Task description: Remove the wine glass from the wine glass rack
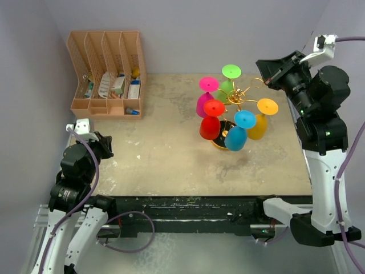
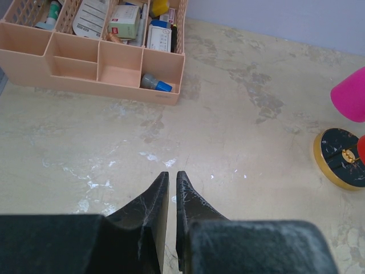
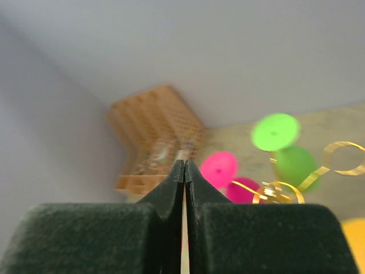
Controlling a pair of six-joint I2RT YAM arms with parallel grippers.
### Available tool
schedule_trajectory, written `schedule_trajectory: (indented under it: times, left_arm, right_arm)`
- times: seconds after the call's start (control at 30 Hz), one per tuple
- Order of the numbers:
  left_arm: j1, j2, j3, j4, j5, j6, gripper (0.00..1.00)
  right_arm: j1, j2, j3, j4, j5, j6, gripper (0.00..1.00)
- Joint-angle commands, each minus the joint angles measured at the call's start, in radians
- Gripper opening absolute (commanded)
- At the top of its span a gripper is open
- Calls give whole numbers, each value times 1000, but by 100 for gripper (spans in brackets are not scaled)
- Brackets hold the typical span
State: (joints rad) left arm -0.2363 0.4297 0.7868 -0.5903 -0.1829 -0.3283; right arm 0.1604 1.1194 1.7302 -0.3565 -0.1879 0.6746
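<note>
We see the wine glass rack [image 1: 235,98], gold wire with curled loop arms, standing upright on its round dark gold-rimmed base [image 2: 340,158]. Five glasses hang upside down from its arms, feet upward: green glass [image 1: 227,88] farthest, pink glass [image 1: 204,104] left, red glass [image 1: 209,128] and blue glass [image 1: 235,138] nearest, yellow glass [image 1: 258,128] right.

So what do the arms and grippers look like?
Both the left arm and the right arm have black joint housings on white links, each trailed by a lavender cable. The left gripper and right gripper have black fingers tapering to points.
</note>
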Motion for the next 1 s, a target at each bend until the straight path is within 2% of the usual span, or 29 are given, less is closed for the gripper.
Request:
schedule_trajectory:
  times: [0.0,0.07,0.1,0.13,0.2,0.4,0.47,0.5,0.67,0.97]
  left_arm:
    - [0,3,-3,45,-1,15,13]
    - [0,9,-3,46,3,14,13]
    - [0,10,-3,47,5,16,13]
    - [0,11,-3,49,5,15,13]
    - [1,7,-3,47,-1,15,13]
    - [0,-2,-3,43,-13,15,13]
    - [0,-2,-3,43,-15,14,13]
    - [0,-4,-4,44,-15,13,13]
    - [1,2,-4,46,-13,12,13]
    - [0,-10,-6,47,-31,11,14]
  right_arm:
    - [-75,-38,-6,-170,234,-109,4]
    - [-184,-50,-52,-167,125,-72,30]
    - [-241,-60,-87,-144,48,-56,38]
    - [-298,-68,-112,-132,-8,-34,42]
    - [-388,-75,-159,-114,-84,6,46]
    - [-579,-98,-260,-145,-77,103,49]
    - [-628,-133,-336,-114,-123,130,55]
    - [-640,-146,-370,-106,-140,142,59]
    - [-719,-181,-524,-67,-292,169,63]
    - [-728,-234,-662,5,-465,213,66]
